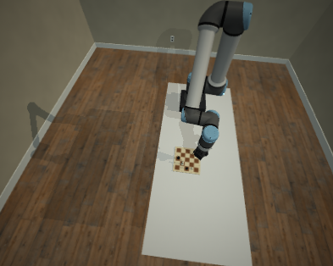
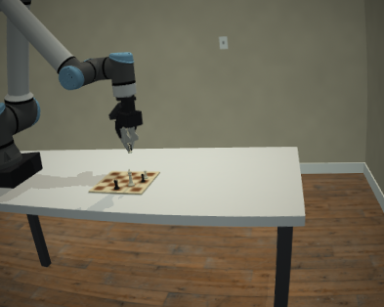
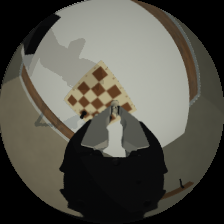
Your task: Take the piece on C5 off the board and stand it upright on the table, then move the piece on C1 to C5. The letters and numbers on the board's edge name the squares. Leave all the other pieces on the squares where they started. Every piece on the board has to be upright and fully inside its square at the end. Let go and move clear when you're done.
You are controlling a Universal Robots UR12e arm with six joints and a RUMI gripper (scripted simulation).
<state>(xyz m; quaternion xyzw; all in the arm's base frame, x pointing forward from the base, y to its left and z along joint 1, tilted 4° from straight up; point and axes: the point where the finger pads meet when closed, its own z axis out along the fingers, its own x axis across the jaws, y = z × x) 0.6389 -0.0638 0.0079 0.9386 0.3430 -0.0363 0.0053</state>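
Arm bent, tool pointing down above the chessboard, clenched on a small pale piece.

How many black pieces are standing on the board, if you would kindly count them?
2: one near the edge closest to the exterior camera, another toward the end farthest from the arm's base.

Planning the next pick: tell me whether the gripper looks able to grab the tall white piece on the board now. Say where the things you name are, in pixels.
Probably not yet: the gripper [image 1: 198, 157] [image 2: 129, 149] [image 3: 115, 106] appears shut on a small pale piece [image 2: 130, 146] [image 3: 115, 104]. Above the tall white piece [image 1: 182, 163] [image 2: 130, 179], the way looks free.
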